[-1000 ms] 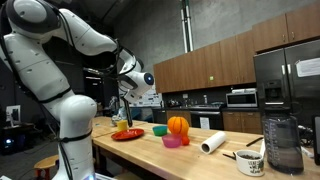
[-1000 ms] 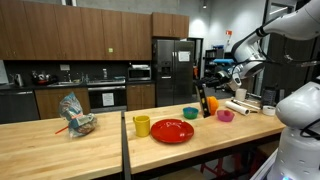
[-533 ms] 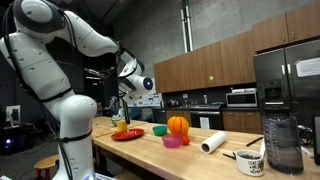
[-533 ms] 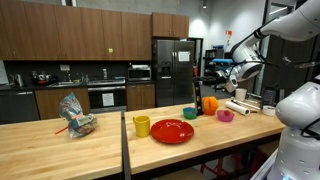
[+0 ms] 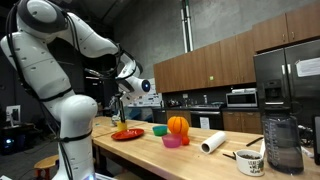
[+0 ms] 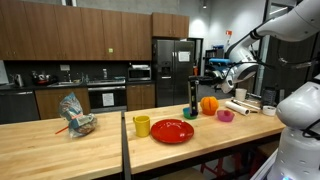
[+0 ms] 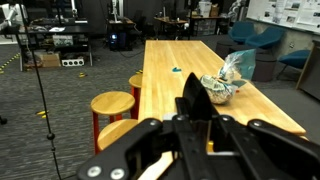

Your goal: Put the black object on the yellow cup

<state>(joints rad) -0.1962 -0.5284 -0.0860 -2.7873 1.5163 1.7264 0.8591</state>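
Note:
My gripper [image 7: 196,122] is shut on the black object [image 7: 191,97], a long flat bar that stands up between the fingers in the wrist view. In both exterior views the bar [image 6: 194,92] [image 5: 120,108] hangs upright from the gripper [image 6: 203,72] [image 5: 123,96], in the air over the far end of the red plate [image 6: 172,132]. The yellow cup [image 6: 141,126] stands upright on the wooden table beside the plate, apart from the bar. In an exterior view [image 5: 121,124] the cup is in plain view.
A green cup [image 6: 190,113], an orange pumpkin [image 6: 209,104], a pink cup [image 6: 225,116], a paper towel roll [image 6: 238,106] and a white mug [image 6: 268,110] stand along the table. A crumpled foil bag [image 6: 76,117] lies on the neighbouring table. Wooden stools [image 7: 110,103] stand beside it.
The gripper has carried the bar sideways toward the plate and yellow cup. The bar has risen a little.

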